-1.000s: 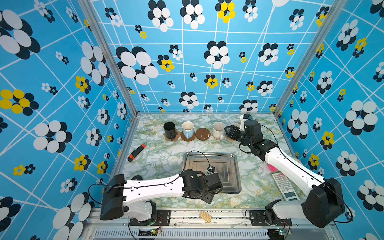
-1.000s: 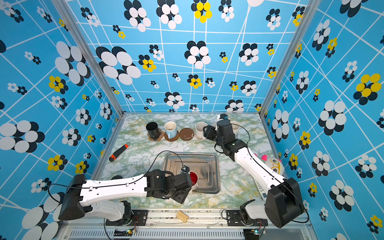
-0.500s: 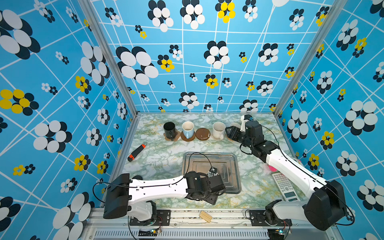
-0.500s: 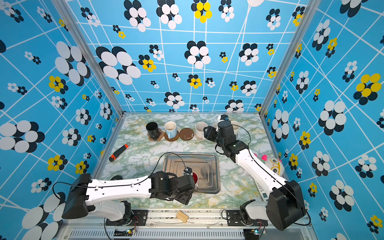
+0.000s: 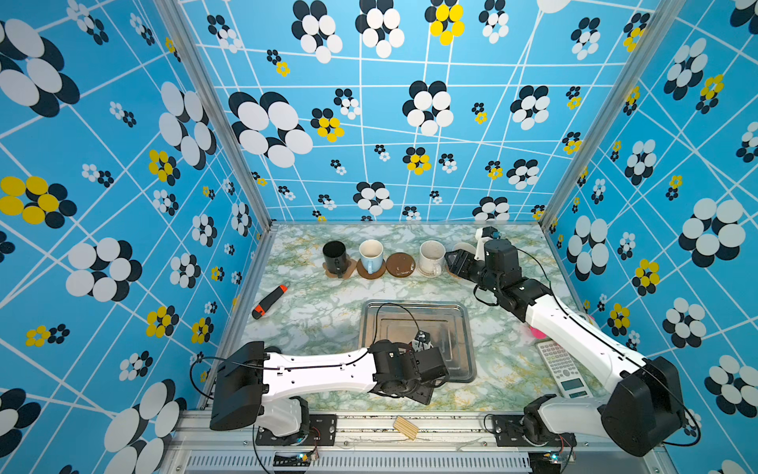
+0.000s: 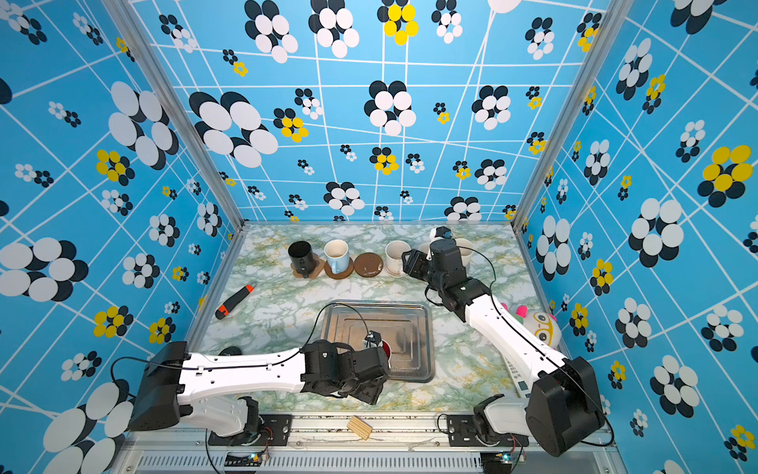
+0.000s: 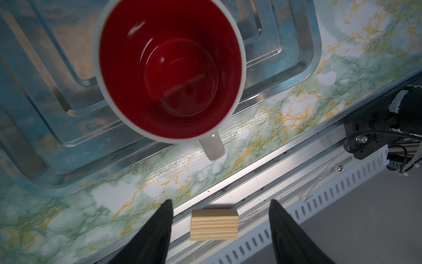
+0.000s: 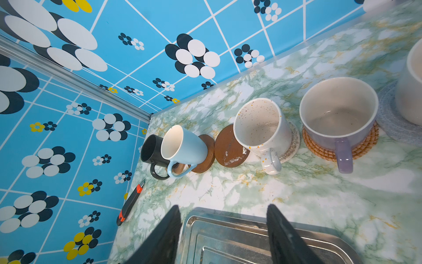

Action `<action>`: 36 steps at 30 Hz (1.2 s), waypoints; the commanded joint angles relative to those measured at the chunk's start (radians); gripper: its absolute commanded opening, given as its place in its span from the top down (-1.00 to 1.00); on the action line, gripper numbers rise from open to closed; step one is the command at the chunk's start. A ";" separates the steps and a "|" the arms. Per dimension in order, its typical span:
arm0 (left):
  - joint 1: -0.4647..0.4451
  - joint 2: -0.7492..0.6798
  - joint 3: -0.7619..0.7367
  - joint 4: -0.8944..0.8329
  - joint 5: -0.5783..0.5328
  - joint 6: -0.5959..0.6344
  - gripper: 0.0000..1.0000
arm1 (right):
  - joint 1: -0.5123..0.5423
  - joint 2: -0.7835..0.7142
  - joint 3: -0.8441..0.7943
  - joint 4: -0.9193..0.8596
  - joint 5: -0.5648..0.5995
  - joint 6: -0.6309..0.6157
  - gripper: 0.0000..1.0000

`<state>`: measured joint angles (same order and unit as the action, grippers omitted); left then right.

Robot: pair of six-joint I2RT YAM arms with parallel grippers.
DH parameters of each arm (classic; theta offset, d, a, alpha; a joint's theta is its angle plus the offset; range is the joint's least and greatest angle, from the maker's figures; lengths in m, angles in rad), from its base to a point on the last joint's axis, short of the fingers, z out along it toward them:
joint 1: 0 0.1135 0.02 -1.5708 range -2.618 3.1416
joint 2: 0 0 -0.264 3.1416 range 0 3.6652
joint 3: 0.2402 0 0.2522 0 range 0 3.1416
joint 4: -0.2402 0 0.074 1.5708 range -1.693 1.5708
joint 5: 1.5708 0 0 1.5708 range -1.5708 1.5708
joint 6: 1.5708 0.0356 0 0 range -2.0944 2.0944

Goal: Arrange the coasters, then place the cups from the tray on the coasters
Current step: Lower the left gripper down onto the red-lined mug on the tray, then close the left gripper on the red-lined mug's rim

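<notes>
Red-lined white mug [image 7: 171,68] is the only mug in the steel tray [image 7: 296,75], upright by its front edge, with its handle sticking out over the rim above the counter [image 7: 274,128]. Left end effector [image 7: 220,202] is beside it, fingers spread wide, empty, clear of the mug. Right end effector [image 8: 223,206] is also spread and empty, near the back row. Row: black mug [image 8: 150,150] on paw coaster [image 5: 348,271], light blue mug [image 8: 182,144] on dark-brown disc [image 8: 205,157], second dark-brown disc [image 8: 230,148] bare, speckled mug [image 8: 258,125] on lacy disc [image 8: 292,146], lavender mug [image 8: 338,118] on rattan disc [image 8: 365,146], cream mug [image 8: 411,91] on grey spiral disc [image 8: 388,123].
</notes>
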<state>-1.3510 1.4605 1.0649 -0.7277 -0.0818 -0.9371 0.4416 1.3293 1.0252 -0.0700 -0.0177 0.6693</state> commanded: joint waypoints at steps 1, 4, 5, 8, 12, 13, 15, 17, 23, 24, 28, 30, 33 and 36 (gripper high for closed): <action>-0.009 0.013 -0.006 -0.002 -0.011 -0.025 -0.36 | 0.000 -0.021 -0.014 0.012 -0.010 -0.014 -0.24; -0.008 0.015 -0.005 0.000 -0.016 -0.035 -0.36 | 0.000 -0.015 -0.010 0.013 -0.011 -0.014 -0.24; -0.008 0.015 -0.007 -0.001 -0.018 -0.038 -0.36 | 0.000 -0.012 -0.009 0.013 -0.013 -0.014 -0.24; -0.008 0.014 -0.006 -0.004 -0.021 -0.048 -0.36 | 0.000 -0.004 -0.003 0.013 -0.019 -0.013 -0.24; -0.010 0.011 -0.011 -0.015 -0.033 -0.064 -0.35 | 0.000 0.001 0.006 0.010 -0.027 -0.014 -0.24; -0.010 0.009 -0.011 -0.017 -0.035 -0.067 -0.35 | -0.001 0.002 0.009 0.009 -0.028 -0.015 -0.24; -0.010 0.009 -0.013 -0.021 -0.040 -0.075 -0.35 | 0.000 0.001 0.007 0.008 -0.028 -0.016 -0.24; -0.010 0.009 -0.016 -0.019 -0.043 -0.077 -0.35 | 0.000 -0.001 0.008 0.009 -0.027 -0.016 -0.24; -0.011 0.019 -0.024 -0.012 -0.049 -0.105 -0.35 | 0.000 0.004 0.003 0.018 -0.028 -0.016 -0.24; -0.012 0.022 -0.025 -0.008 -0.048 -0.110 -0.35 | -0.001 0.006 0.002 0.019 -0.027 -0.016 -0.24; -0.014 0.039 -0.026 0.017 -0.039 -0.125 -0.35 | 0.000 0.017 -0.003 0.026 -0.032 -0.016 -0.24; -0.016 0.051 -0.023 0.015 -0.039 -0.131 -0.35 | 0.000 0.023 -0.003 0.030 -0.036 -0.016 -0.24; -0.017 0.065 -0.022 0.005 -0.044 -0.148 -0.35 | -0.001 0.027 -0.006 0.035 -0.039 -0.016 -0.24; -0.017 0.075 -0.021 0.004 -0.055 -0.157 -0.35 | -0.001 0.025 -0.015 0.044 -0.042 -0.014 -0.24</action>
<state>-1.3605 1.5223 1.0519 -0.7094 -0.1055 -1.0679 0.4419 1.3483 1.0248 -0.0612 -0.0406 0.6693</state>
